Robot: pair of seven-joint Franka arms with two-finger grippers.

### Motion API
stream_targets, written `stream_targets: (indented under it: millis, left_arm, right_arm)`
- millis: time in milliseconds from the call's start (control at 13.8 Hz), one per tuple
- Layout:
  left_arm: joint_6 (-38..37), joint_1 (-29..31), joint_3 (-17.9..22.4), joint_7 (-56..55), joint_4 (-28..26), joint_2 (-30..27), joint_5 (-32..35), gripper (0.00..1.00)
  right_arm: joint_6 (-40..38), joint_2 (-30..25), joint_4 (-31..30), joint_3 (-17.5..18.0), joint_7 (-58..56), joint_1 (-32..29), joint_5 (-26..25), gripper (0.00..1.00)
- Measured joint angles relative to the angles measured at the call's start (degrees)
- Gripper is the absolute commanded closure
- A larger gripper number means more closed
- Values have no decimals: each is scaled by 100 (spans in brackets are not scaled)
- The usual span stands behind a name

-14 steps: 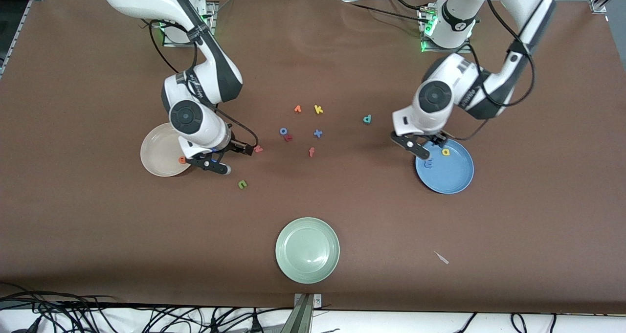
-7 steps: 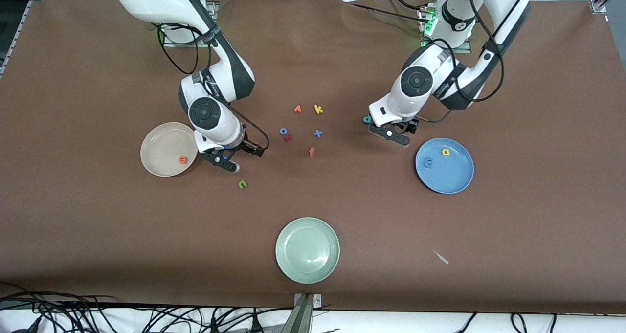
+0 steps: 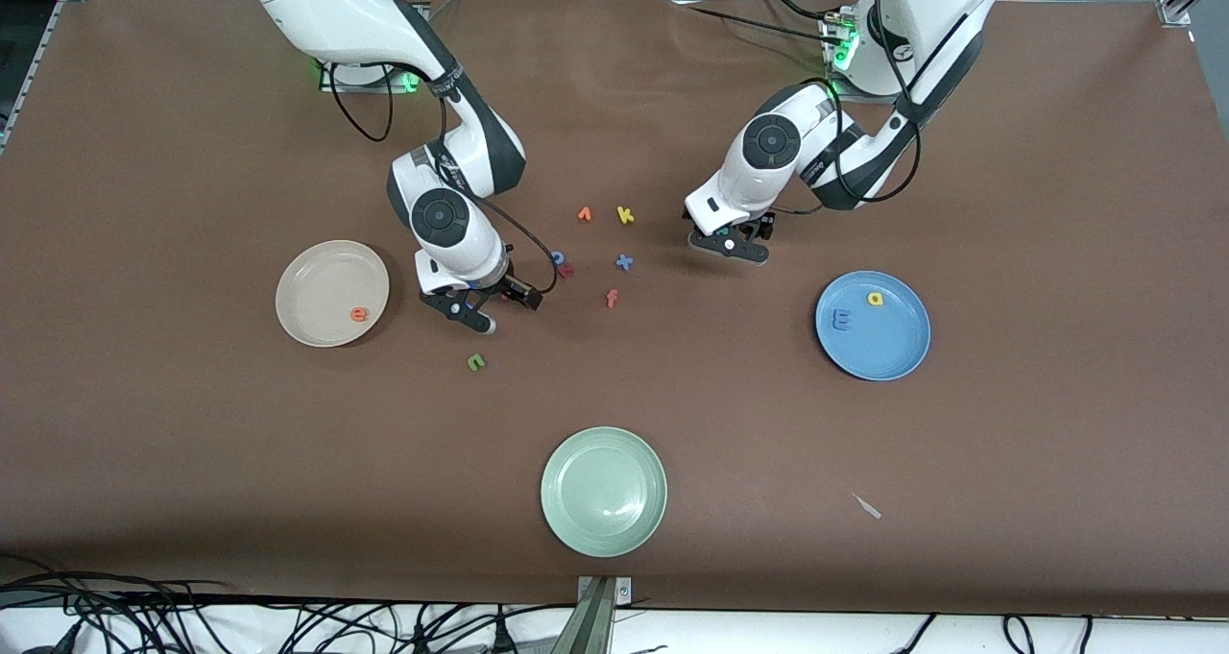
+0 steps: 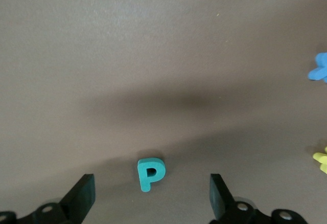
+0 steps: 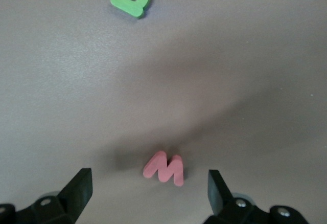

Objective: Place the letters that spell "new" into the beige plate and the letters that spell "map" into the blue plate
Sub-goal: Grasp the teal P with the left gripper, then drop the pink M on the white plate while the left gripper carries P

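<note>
Left gripper [image 4: 149,203]: jaws spread wide, empty, over the teal p [image 4: 150,173] on the desk [image 3: 1008,462].
Right gripper [image 5: 148,198]: jaws spread, empty, over the pink w [image 5: 164,169].
Beige plate [image 3: 307,289]: holds orange e [image 3: 359,314].
Blue plate [image 3: 898,351]: holds blue m [image 3: 842,321] and yellow a [image 3: 875,299].
Green n [image 3: 475,362]: on desk, nearer the front camera than the right gripper.

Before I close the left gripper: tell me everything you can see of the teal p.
The teal p is a small, thick foam letter with a round bowl and a short stem. It lies flat and alone on the brown table, under the left gripper, between its open fingers and touching neither. The front view hides most of it under that gripper.
</note>
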Motion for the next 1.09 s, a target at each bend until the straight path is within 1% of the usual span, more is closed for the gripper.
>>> stream_targets:
  millis: [145,217,290,362,579,652,724,797,869,942,1014,1086]
  left_arm:
    - [48,-16,1,-470,-45,136,507,10]
    - [65,-33,1,-761,-49,212,813,11]
    - [78,-45,1,-1003,-50,284,1079,13]
    - [97,-49,0,-1167,-50,342,1249,15]
    - [112,-49,0,-1270,-49,405,1312,23]
    - [112,-49,0,-1291,-50,405,1313,28]
    - [112,-50,0,-1308,-52,405,1313,40]
    - [112,-50,0,-1314,-57,406,1313,49]
    - [112,-50,0,-1318,-62,406,1313,51]
    - [112,-50,0,-1323,-66,406,1313,62]
    - [113,-50,-1,-1324,-68,406,1313,70]
    - [137,-50,-18,-1327,-66,403,1313,73]
  right_arm:
    - [361,-1,-242,-4,0,-1,0,5]
    - [531,-2,-367,-4,0,-1,0,9]
    - [640,-5,-452,-5,0,-1,0,15]
    - [685,-10,-493,-5,0,-1,0,19]
    - [689,-55,-510,-6,0,-1,0,36]
    - [689,-61,-510,-6,0,-1,0,41]
    - [689,-66,-510,-6,0,-1,0,46]
    - [688,-76,-511,-10,0,-2,0,47]
    - [690,-78,-511,-14,0,-5,0,51]
    - [690,-82,-511,-21,0,-6,0,55]
    - [690,-83,-511,-23,0,-8,0,59]
    - [688,-89,-511,-26,0,-8,0,63]
